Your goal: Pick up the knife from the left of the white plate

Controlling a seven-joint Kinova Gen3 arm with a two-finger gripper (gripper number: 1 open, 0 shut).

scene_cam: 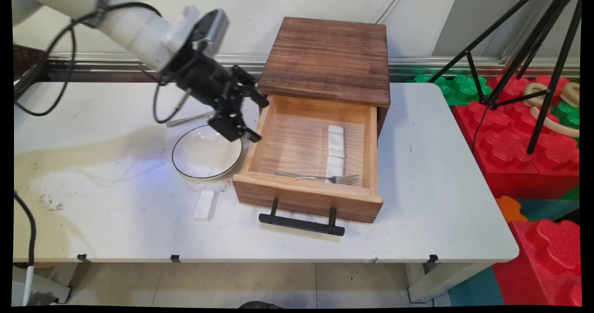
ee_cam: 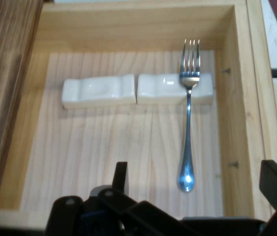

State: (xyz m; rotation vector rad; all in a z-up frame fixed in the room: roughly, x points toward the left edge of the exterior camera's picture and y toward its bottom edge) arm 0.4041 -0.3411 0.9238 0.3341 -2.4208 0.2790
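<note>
Black gripper (scene_cam: pixel 255 119) with fingers apart, holding nothing, above left wall of open wooden drawer (scene_cam: pixel 367 139). Inside drawer: fork (ee_cam: pixel 187 115) lying across one of two white rests (ee_cam: pixel 99 91) set end to end. Bowl (scene_cam: pixel 206 154) just left of drawer; third white rest (scene_cam: pixel 206 205) on table (scene_cam: pixel 441 164) near bowl.

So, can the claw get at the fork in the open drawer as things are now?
Probably yes. The drawer is pulled out, so the fork lies uncovered, its neck resting on a white rest. The open claw hangs at the drawer's left wall, with nothing between them.
</note>
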